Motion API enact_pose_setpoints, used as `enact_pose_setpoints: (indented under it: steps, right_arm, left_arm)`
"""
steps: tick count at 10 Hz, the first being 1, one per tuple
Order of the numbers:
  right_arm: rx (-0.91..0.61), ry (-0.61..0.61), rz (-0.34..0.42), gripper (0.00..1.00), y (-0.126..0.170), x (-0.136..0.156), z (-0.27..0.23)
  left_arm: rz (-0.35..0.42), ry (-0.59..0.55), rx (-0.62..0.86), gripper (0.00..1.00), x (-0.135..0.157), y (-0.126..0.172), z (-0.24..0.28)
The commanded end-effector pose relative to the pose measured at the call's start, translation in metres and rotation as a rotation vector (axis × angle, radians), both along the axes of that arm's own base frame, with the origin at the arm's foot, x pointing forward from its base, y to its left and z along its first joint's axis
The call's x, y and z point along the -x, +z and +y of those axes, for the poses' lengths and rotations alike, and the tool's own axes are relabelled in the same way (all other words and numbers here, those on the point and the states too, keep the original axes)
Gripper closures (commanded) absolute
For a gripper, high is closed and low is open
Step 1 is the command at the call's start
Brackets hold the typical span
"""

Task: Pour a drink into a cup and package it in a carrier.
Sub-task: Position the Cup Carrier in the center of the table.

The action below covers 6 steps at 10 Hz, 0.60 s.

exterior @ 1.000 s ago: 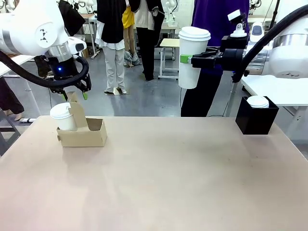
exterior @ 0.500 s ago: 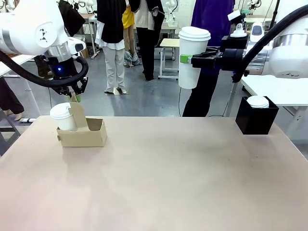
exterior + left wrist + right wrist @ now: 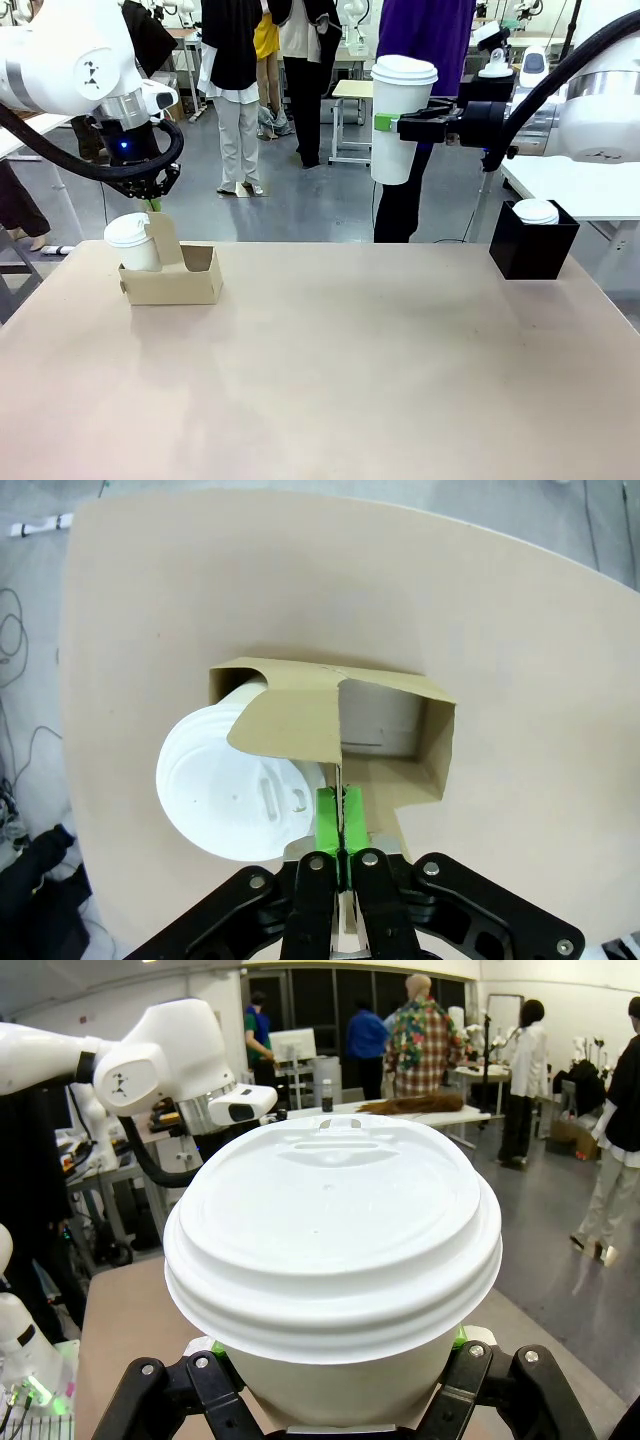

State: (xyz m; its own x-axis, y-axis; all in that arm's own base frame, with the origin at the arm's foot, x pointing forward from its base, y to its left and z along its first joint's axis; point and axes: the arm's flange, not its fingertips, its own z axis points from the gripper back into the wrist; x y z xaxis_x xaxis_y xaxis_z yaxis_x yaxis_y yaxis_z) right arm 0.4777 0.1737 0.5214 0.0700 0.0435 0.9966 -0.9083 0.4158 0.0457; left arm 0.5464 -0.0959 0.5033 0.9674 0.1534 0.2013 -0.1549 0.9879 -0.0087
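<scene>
Up in the air, cup (image 3: 401, 150): right gripper (image 3: 398, 124) is gripping its sides, lid on.
left gripper (image 3: 342, 855): pinching the carrier (image 3: 178, 287) handle, jaws nearly closed.
carrier: sitting on the table (image 3: 350, 380), left side, holding a small lidded cup (image 3: 131, 243).

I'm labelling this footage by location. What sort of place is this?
Most likely a robotics lab or workshop hall, not a café: white robot arms work at the table, the floor is bare grey, and people stand about among plain work tables.
</scene>
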Motion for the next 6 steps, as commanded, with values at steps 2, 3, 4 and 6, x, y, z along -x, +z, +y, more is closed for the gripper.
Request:
enact_pose_setpoints:
  steps: [2,3,4,6]
  right_arm:
    - [0.002,-0.006,-0.005,0.20,0.004,-0.001,0.003]
    - [0.002,-0.006,-0.005,0.20,0.004,-0.001,0.003]
    - [0.002,-0.006,-0.005,0.20,0.004,-0.001,0.003]
    - [0.002,-0.006,-0.005,0.20,0.004,-0.001,0.003]
  left_arm:
    - [-0.004,-0.016,-0.001,1.00,0.000,-0.001,0.000]
    - [-0.004,-0.016,-0.001,1.00,0.000,-0.001,0.000]
    - [0.000,-0.006,0.000,0.98,0.000,0.000,-0.002]
    - [0.009,0.059,0.028,0.98,0.017,0.022,-0.008]
